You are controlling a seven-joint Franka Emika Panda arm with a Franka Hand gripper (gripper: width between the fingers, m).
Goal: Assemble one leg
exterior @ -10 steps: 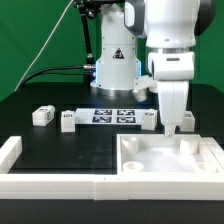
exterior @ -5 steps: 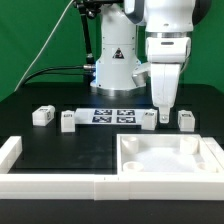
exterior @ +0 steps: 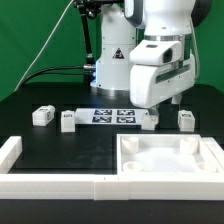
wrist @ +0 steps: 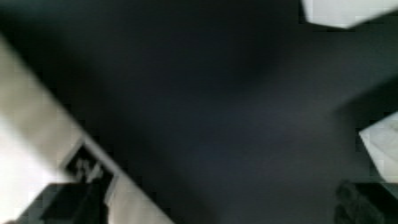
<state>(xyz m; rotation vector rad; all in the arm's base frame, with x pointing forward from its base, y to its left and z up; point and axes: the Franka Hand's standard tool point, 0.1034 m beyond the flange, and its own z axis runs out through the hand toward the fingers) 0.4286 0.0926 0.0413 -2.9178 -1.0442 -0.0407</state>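
Four small white legs with square tags stand in a row on the black table in the exterior view: two on its left (exterior: 42,116) (exterior: 68,121), one just right of the marker board (exterior: 148,120) and one further right (exterior: 186,120). My gripper (exterior: 161,105) hangs above and between the two right-hand legs, touching neither. It is open and empty. In the blurred wrist view my gripper (wrist: 214,205) shows only as dark fingertips (wrist: 64,201) at the two lower corners, with black table between them. A white part with a tag (wrist: 89,165) lies beside one finger.
The large white square tray-like part (exterior: 170,175) lies at the front, on the exterior view's right. A low white border (exterior: 10,150) runs along the front left. The marker board (exterior: 112,115) lies in front of the robot base (exterior: 115,70).
My gripper has turned about its upright axis and otherwise shifted only a little. The right-hand leg still stands in plain sight.
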